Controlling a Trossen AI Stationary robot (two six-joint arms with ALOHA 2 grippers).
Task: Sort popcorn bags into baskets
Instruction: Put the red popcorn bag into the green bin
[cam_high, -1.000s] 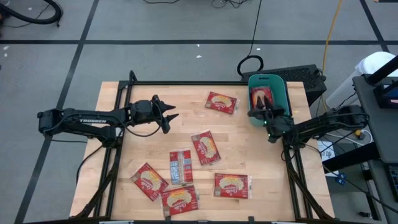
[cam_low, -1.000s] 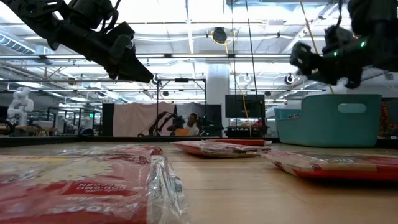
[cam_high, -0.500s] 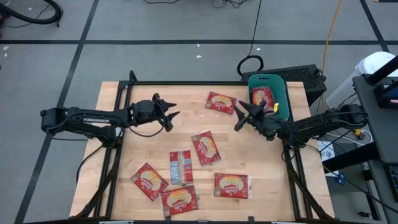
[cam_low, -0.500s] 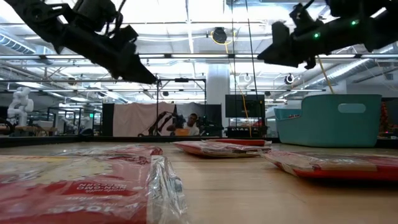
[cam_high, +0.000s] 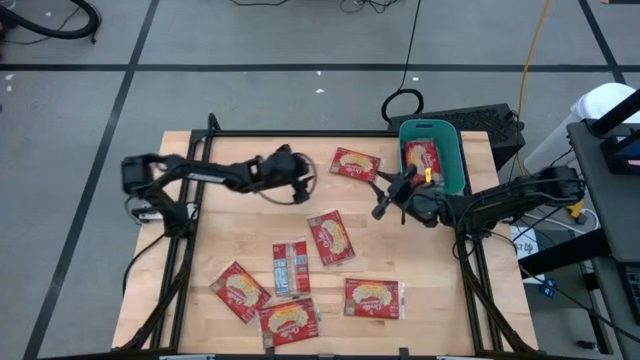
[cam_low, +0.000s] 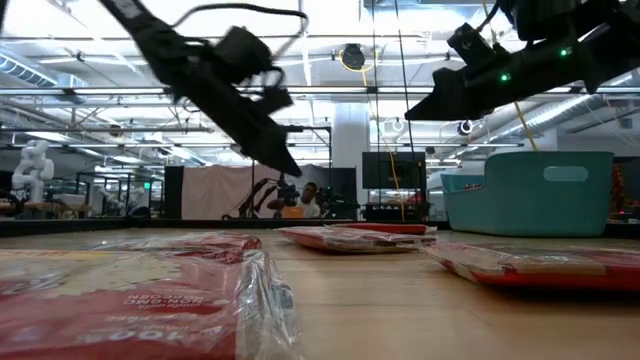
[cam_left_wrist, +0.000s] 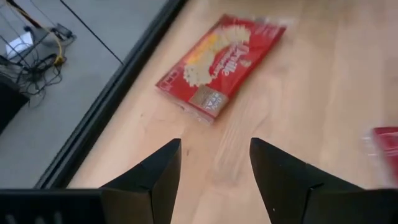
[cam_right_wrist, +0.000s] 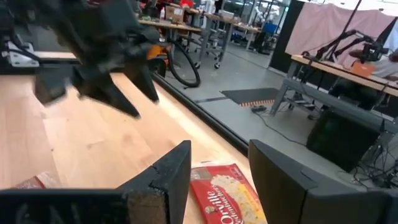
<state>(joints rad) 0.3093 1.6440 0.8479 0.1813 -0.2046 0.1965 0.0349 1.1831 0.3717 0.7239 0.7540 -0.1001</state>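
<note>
Popcorn bags are being sorted, with six lying loose on the worktop (cam_high: 190, 160) in the high view. One bag (cam_high: 356, 163) near the far edge is being approached from both sides. One (cam_high: 331, 237) is lying mid-worktop, and a silver-sided one (cam_high: 290, 268) just beside it. Three more (cam_high: 240, 290) (cam_high: 289, 320) (cam_high: 373, 298) are lying along the near edge. At least one bag (cam_high: 421, 156) is seen inside the teal basket (cam_high: 458, 165) at the far right corner, so most of the job is judged left to do. The left pincer (cam_high: 298, 185) is being held above the wood near the far bag, fingers apart and empty, as the left wrist view shows. The right pincer (cam_high: 385, 199) is being held beside the basket, also spread and empty, with that same bag (cam_right_wrist: 227, 194) ahead of it.
</note>
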